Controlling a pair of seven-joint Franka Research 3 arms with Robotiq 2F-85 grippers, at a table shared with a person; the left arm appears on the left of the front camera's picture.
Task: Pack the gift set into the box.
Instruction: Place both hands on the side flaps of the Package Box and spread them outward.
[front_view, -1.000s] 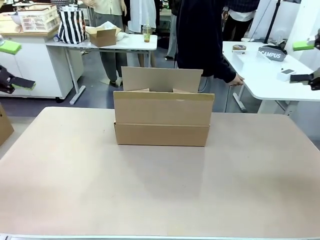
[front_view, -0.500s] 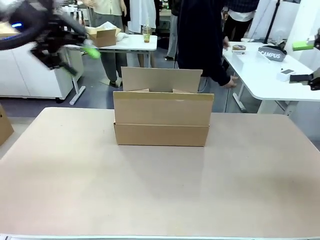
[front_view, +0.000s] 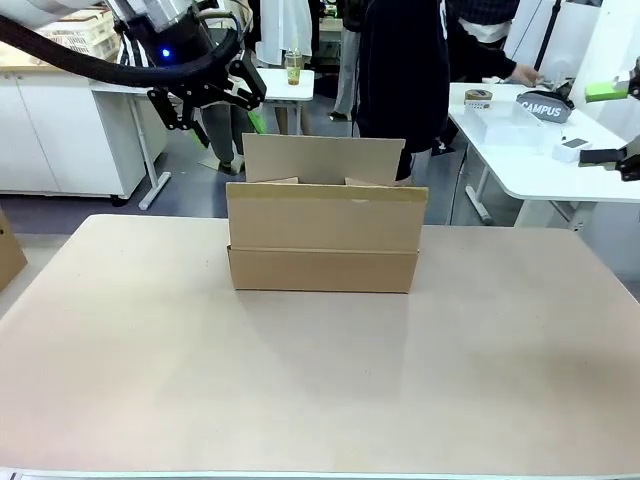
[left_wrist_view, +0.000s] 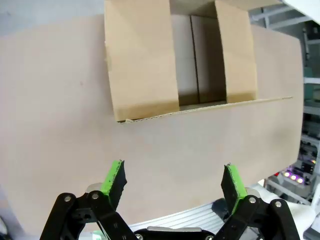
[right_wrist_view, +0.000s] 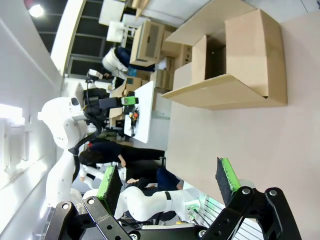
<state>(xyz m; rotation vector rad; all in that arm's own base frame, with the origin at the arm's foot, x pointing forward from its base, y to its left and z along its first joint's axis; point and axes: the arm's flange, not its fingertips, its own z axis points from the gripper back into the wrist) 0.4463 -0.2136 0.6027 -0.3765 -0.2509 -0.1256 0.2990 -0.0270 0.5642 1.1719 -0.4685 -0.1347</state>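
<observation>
The cardboard box (front_view: 322, 235) stands at the middle of the table (front_view: 320, 390), top flaps open. The left gripper (front_view: 215, 112) hangs high above the box's left end, jaws spread wide and empty. The right gripper (front_view: 606, 122) hovers beyond the table's right edge, likewise wide open, nothing between its green pads (right_wrist_view: 227, 180).

A wide beige table (front_view: 320, 380) takes up the near ground, with grey floor (front_view: 190, 200) beyond it. Far left stand white cabinets (front_view: 60, 140) and a white desk (front_view: 298, 86) on metal legs. Far right is another white desk (front_view: 520, 165) carrying small items. A person in dark clothes (front_view: 400, 70) stands between the desks.
</observation>
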